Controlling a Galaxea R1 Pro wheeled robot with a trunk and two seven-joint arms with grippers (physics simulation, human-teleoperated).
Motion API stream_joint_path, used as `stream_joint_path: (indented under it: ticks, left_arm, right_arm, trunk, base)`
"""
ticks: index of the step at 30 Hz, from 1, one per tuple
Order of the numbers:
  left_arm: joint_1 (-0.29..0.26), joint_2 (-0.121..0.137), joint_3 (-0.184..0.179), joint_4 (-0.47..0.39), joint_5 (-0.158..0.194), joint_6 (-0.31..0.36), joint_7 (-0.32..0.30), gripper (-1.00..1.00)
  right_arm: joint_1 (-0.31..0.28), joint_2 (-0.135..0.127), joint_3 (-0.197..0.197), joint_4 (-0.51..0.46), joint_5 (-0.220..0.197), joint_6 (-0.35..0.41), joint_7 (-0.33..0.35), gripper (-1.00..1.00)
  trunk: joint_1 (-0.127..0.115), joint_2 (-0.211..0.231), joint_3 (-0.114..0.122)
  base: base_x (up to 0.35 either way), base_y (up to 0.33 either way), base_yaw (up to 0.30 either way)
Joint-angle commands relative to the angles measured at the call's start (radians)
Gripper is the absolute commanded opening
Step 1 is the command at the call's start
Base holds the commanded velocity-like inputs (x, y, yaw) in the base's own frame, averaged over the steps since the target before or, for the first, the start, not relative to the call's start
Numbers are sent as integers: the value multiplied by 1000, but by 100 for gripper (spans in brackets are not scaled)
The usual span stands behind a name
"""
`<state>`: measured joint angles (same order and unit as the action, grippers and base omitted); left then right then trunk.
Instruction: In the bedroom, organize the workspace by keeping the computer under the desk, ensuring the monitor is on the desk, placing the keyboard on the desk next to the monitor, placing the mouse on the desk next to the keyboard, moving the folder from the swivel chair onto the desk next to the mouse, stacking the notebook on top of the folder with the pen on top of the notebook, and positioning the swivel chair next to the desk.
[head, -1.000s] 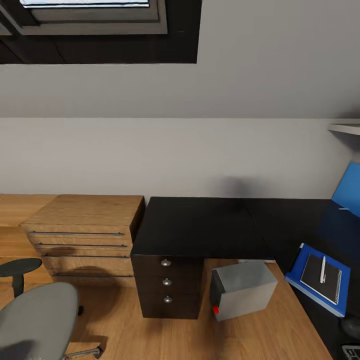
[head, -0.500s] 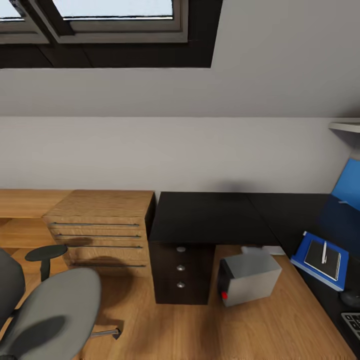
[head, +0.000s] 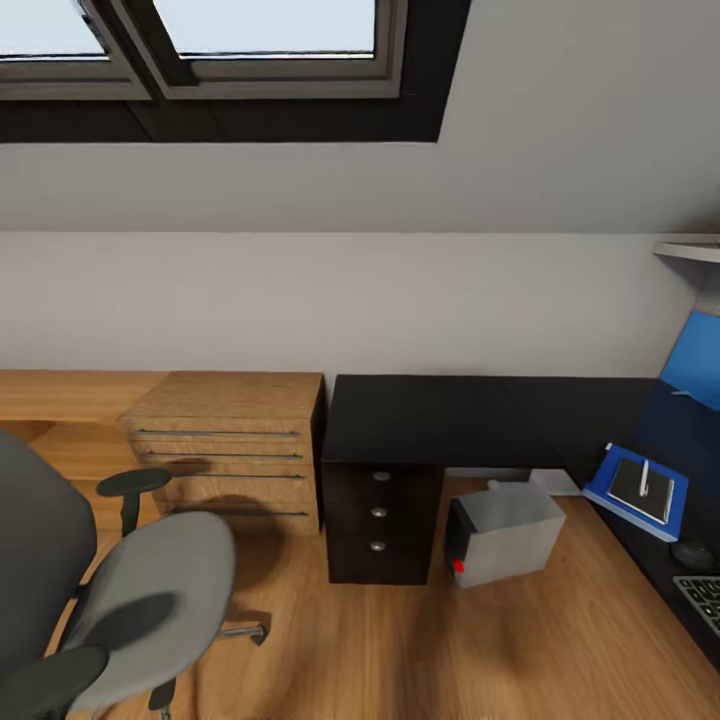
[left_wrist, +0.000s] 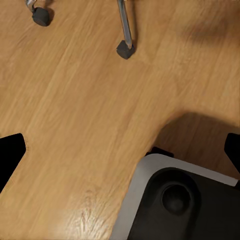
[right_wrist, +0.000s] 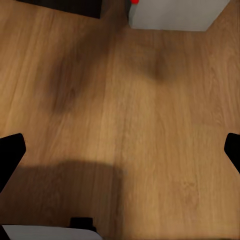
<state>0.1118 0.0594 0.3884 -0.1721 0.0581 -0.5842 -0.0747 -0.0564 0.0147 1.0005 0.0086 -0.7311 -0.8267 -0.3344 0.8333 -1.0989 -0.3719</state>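
The black L-shaped desk (head: 430, 420) stands against the wall. The grey computer (head: 505, 535) sits on the floor in its inner corner, right of the drawer unit (head: 380, 520). On the desk's right wing lies the blue folder (head: 610, 490), with the notebook (head: 640, 482) and the white pen (head: 645, 476) stacked on it. Nearer me are the mouse (head: 692, 555) and a corner of the keyboard (head: 705, 600). The grey swivel chair (head: 150, 590) is at the lower left, apart from the desk. The monitor is out of view. My left gripper (left_wrist: 120, 152) and right gripper (right_wrist: 120, 150) hang open over the floor.
A light-wood drawer chest (head: 225, 450) stands left of the desk. A blue wall panel (head: 695, 370) is at the far right. The chair's castors (left_wrist: 125, 49) and my own base (left_wrist: 175, 200) show under the left gripper. The computer (right_wrist: 175, 15) lies ahead of the right gripper.
The whole head view has shifted: the desk and computer now look smaller and further right, and more of the swivel chair and the window shows. The camera moved, not the things.
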Motion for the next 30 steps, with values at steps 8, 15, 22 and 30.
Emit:
stream_joint_path:
  ticks: [8,15,22,30]
  left_arm:
    - [0,-4,5,41,6,-69,2,100]
    - [0,-6,7,44,6,-70,4,100]
    - [0,-8,7,63,6,-67,4,100]
    - [0,-6,8,66,8,-67,4,100]
  right_arm:
    - [21,1,10,2,2,-48,41,100]
    - [22,3,10,1,0,-47,72,100]
    - [23,2,9,1,-4,-48,77,100]
    - [23,3,9,1,-5,-54,75,100]
  trunk:
    - [0,-1,-1]
    - [0,-1,-1]
    - [0,-1,-1]
    - [-16,27,12]
  base:
    - [-44,17,26]
    - [-4,1,200]
    - [-1,0,261]
    - [0,0,273]
